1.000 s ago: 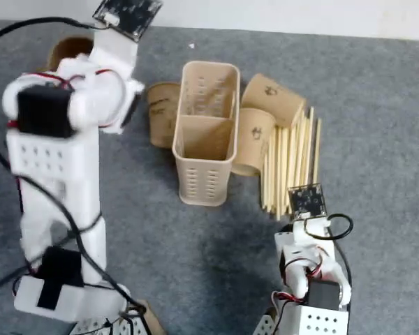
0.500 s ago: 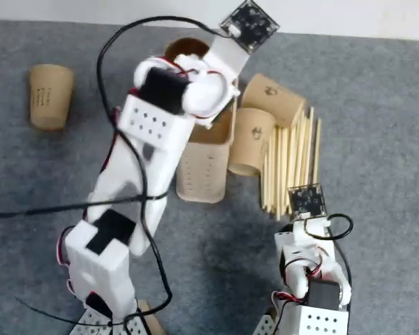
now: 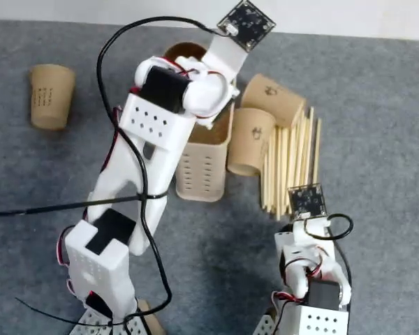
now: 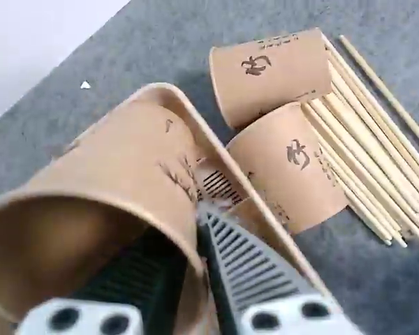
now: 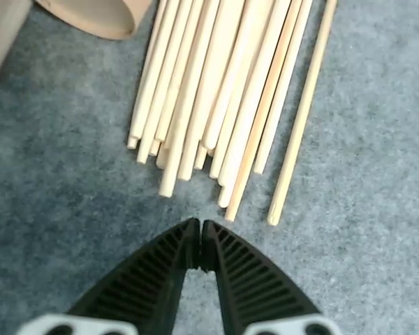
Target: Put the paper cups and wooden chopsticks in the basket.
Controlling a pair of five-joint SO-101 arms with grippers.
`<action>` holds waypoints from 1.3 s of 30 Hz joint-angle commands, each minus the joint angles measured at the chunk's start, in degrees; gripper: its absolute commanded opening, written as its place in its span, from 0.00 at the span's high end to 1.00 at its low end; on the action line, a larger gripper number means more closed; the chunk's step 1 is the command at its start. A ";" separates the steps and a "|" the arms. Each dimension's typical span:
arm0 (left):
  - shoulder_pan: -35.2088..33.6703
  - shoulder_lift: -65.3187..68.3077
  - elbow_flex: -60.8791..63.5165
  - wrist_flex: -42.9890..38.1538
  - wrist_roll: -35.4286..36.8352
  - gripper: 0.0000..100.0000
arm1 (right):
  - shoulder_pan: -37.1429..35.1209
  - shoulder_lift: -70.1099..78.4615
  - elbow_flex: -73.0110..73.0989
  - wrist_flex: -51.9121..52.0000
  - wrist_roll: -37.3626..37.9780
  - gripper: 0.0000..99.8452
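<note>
The right gripper [image 5: 199, 234] hangs low over the grey worktop [image 3: 384, 105] close to its arm's base, fingers pressed together with nothing between them. The wooden chopsticks [image 5: 216, 98] lie just beyond its tips. They form a loose bundle with uneven near ends and one stick a little apart on the outer side, near the gripper but not touching it.

Further out, the basket [image 3: 202, 167] stands at the middle of the worktop, just left of the bundle. Between the basket and the chopsticks, two paper cups lie on their sides. The nearer cup [image 3: 250, 139] rests against the sticks with its mouth away from the arms, and the farther cup [image 3: 271, 98] sits just behind it.

The left arm stretches over the basket to its far end. There the left gripper [image 4: 188, 230] pinches the wall of a held cup [image 4: 105, 181] — one finger inside the mouth, one outside. That cup is tilted, mouth toward the wrist camera, its side along the basket's rim; whether it touches the rim cannot be told.

At the far left, a lone cup [image 3: 51, 95] sits well apart from the basket and from both grippers.
</note>
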 commanded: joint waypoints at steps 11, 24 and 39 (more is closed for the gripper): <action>0.04 -3.30 -1.54 0.18 0.70 0.80 | -0.40 -0.31 6.99 -0.92 0.44 0.97; -20.62 -2.95 -26.24 5.71 0.97 0.80 | -0.40 -0.31 6.99 -0.92 0.44 0.97; -51.82 18.24 -10.07 -4.75 0.88 0.80 | -0.40 -0.31 6.99 -0.92 0.44 0.97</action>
